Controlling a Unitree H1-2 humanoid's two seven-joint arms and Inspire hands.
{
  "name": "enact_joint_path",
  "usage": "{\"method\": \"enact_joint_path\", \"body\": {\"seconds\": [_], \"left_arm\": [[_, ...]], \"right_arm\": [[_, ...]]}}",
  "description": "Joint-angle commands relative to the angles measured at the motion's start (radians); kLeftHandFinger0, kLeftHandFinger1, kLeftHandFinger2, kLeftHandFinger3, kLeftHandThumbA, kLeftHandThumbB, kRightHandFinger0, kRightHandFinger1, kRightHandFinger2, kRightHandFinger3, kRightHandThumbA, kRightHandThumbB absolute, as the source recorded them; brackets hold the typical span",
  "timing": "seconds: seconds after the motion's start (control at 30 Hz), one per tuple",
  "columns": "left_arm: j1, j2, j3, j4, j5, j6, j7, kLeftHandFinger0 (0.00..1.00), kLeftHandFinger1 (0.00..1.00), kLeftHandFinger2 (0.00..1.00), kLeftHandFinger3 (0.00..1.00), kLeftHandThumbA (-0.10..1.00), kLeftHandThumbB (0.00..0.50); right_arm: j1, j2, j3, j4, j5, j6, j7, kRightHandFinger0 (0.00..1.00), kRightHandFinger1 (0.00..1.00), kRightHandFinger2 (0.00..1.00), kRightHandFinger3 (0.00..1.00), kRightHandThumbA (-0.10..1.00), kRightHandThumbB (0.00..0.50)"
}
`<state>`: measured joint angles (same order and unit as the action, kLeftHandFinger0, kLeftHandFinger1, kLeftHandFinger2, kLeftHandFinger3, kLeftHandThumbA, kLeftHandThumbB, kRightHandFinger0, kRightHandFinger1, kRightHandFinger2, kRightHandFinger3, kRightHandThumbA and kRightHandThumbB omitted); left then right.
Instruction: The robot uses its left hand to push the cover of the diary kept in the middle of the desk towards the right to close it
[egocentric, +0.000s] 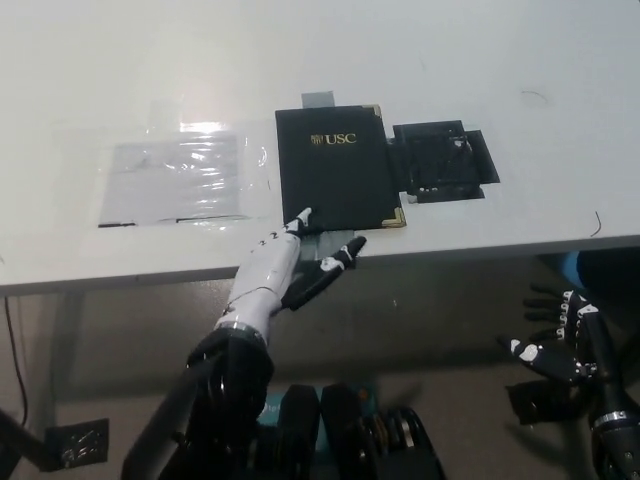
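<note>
Near the table's (520, 60) front edge, the closed diary (335, 182) lies flat; left hand (272, 272), fingers spread, empty, has pressed its cover and now lifts clear. Right hand (560, 345) hangs open below.

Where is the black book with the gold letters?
In the head view the diary lies shut in the middle of the desk, near its front edge, with the left hand at its near left corner.

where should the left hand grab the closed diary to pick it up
Probably the near edge. The diary lies flat and closed on the desk, its near edge close to the desk's front edge. The left hand is already there, fingers near the near-left corner, so come from the front. The right hand rests below the desk.
</note>
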<state>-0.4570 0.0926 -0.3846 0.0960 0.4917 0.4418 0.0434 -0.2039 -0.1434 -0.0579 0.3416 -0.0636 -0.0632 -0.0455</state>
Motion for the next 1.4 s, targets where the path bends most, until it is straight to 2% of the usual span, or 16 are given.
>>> {"method": "enact_joint_path", "body": {"seconds": [0.0,0.1,0.23,0.33,0.37,0.43,0.5,0.57,0.67,0.7,0.8,0.87,1.0,1.13,1.27,1.37], "left_arm": [[0.111,-0.274,0.681,-0.505,-1.158,0.028,0.117,1.00,1.00,1.00,1.00,1.00,0.177],[0.188,-0.270,0.734,-0.557,-1.262,0.011,0.137,1.00,1.00,1.00,1.00,1.00,0.177],[0.252,-0.248,0.791,-0.567,-1.301,0.009,0.144,1.00,1.00,1.00,1.00,1.00,0.143],[0.316,-0.217,0.854,-0.530,-1.320,0.012,0.099,1.00,1.00,1.00,1.00,1.00,0.119],[0.356,-0.185,0.889,-0.466,-1.320,-0.009,0.018,1.00,1.00,1.00,1.00,1.00,0.121],[0.379,-0.168,0.914,-0.426,-1.316,-0.019,-0.030,1.00,1.00,1.00,1.00,1.00,0.109],[0.405,-0.151,0.952,-0.372,-1.301,-0.030,-0.065,1.00,1.00,1.00,1.00,1.00,0.126],[0.428,-0.146,1.013,-0.297,-1.288,-0.034,-0.067,1.00,1.00,1.00,1.00,1.00,0.179],[0.443,-0.148,1.047,-0.263,-1.288,-0.034,-0.084,1.00,1.00,1.00,1.00,1.00,0.177],[0.461,-0.150,1.063,-0.239,-1.302,-0.039,-0.109,1.00,1.00,1.00,1.00,0.93,0.198],[0.468,-0.156,1.083,-0.228,-1.310,-0.030,-0.130,1.00,1.00,1.00,1.00,0.89,0.211],[0.483,-0.149,1.084,-0.200,-1.267,-0.064,-0.151,1.00,1.00,1.00,1.00,0.87,0.244],[0.498,-0.142,1.085,-0.162,-1.202,-0.112,-0.183,1.00,1.00,1.00,1.00,0.84,0.263],[0.500,-0.139,1.071,-0.167,-1.127,-0.139,-0.180,1.00,1.00,1.00,1.00,0.86,0.288],[0.488,-0.143,1.087,-0.159,-1.118,-0.140,-0.179,1.00,1.00,1.00,1.00,0.81,0.328],[0.470,-0.154,1.114,-0.166,-1.141,-0.127,-0.157,1.00,1.00,1.00,1.00,0.82,0.319]], "right_arm": [[-0.034,-0.016,-0.028,-0.036,0.025,-0.026,-0.005,0.42,0.59,0.62,0.72,1.00,0.377],[-0.035,-0.014,-0.029,-0.036,0.019,-0.022,-0.013,0.43,0.60,0.63,0.73,1.00,0.377],[-0.046,-0.013,-0.034,-0.024,0.027,-0.029,-0.014,0.44,0.61,0.64,0.74,1.00,0.385],[-0.047,-0.012,-0.035,-0.036,0.023,-0.015,-0.019,0.44,0.61,0.63,0.75,1.00,0.379],[-0.046,-0.010,-0.039,-0.039,0.032,-0.017,-0.017,0.44,0.60,0.63,0.75,1.00,0.370],[-0.041,-0.010,-0.041,-0.037,0.036,-0.024,-0.016,0.44,0.60,0.63,0.75,1.00,0.369],[-0.041,-0.014,-0.042,-0.020,0.035,-0.048,-0.017,0.41,0.59,0.62,0.74,1.00,0.377],[-0.040,-0.010,-0.045,-0.027,0.036,-0.030,-0.021,0.41,0.59,0.62,0.74,1.00,0.386],[-0.038,-0.009,-0.040,-0.027,0.022,-0.024,-0.029,0.42,0.60,0.64,0.75,1.00,0.382],[-0.037,-0.007,-0.042,-0.027,0.024,-0.022,-0.031,0.42,0.60,0.64,0.76,1.00,0.384],[-0.036,-0.005,-0.047,-0.026,0.029,-0.020,-0.034,0.42,0.60,0.64,0.75,1.00,0.397],[-0.038,0.001,-0.051,-0.028,0.034,-0.011,-0.038,0.42,0.60,0.63,0.75,1.00,0.402],[-0.039,0.002,-0.056,-0.007,0.047,-0.033,-0.032,0.43,0.61,0.64,0.75,1.00,0.401],[-0.037,0.003,-0.055,-0.006,0.036,-0.029,-0.038,0.44,0.60,0.63,0.75,1.00,0.411],[-0.036,0.008,-0.059,-0.010,0.040,-0.028,-0.034,0.44,0.61,0.64,0.75,1.00,0.402],[-0.039,0.017,-0.067,-0.016,0.050,-0.027,-0.032,0.46,0.62,0.65,0.75,1.00,0.398]]}}
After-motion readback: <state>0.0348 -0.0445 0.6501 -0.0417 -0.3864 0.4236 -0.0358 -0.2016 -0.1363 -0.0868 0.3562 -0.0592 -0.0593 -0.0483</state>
